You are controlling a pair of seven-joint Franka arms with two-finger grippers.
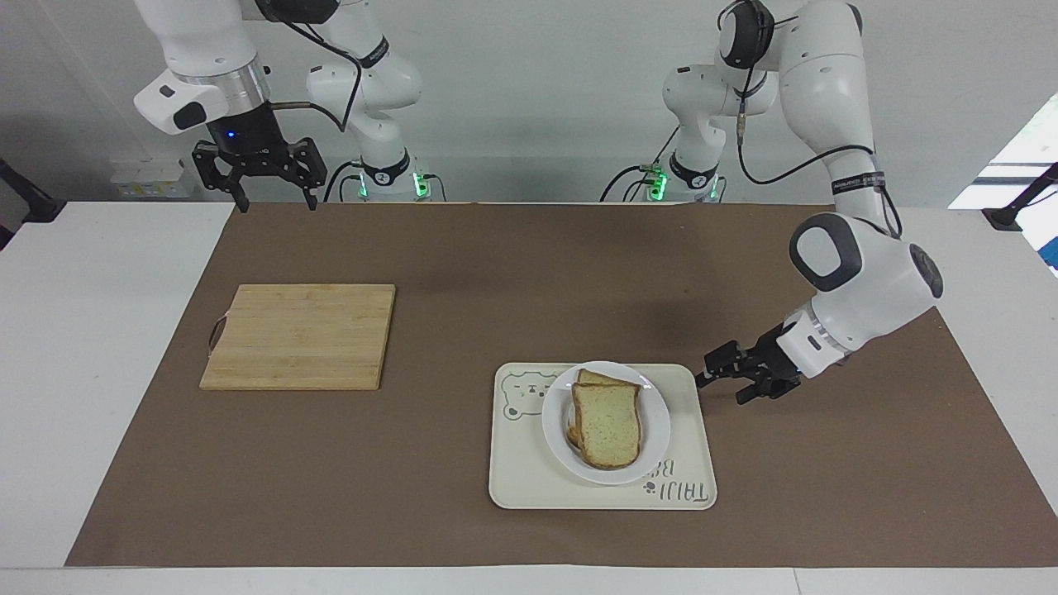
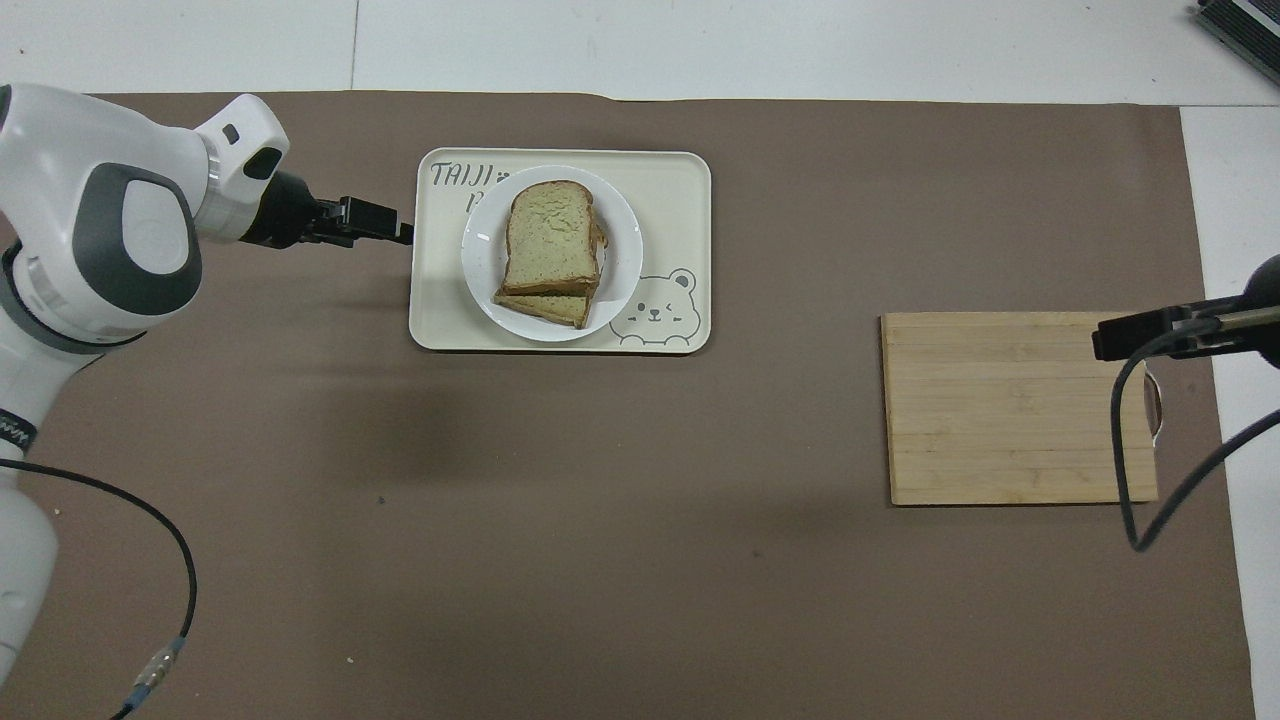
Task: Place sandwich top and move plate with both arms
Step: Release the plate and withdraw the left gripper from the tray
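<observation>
- Left gripper [image 1: 726, 383]: carried well above the brown mat [image 1: 512, 264], just off the cream tray's [image 1: 529, 487] edge toward the left arm's end of the table; fingers apart, nothing between them, clear of the plate. The forearm slopes down to it from a raised elbow.
- Right gripper [image 1: 273, 197]: hangs pointing down high over the mat, at the right arm's end; fingers spread wide, empty. This arm waits.
- Sandwich top [image 1: 609, 424]: lies on a lower slice, slightly askew, on the white plate [image 1: 657, 430].
- The plate sits on the tray, which lies near the mat's edge farthest from the robots.
- Bamboo cutting board [image 1: 300, 335]: bare, toward the right arm's end.
- White table under the mat; pale wall at the robots' end.
- Sandwich filling cannot be made out; the plate covers part of the tray's lettering.
</observation>
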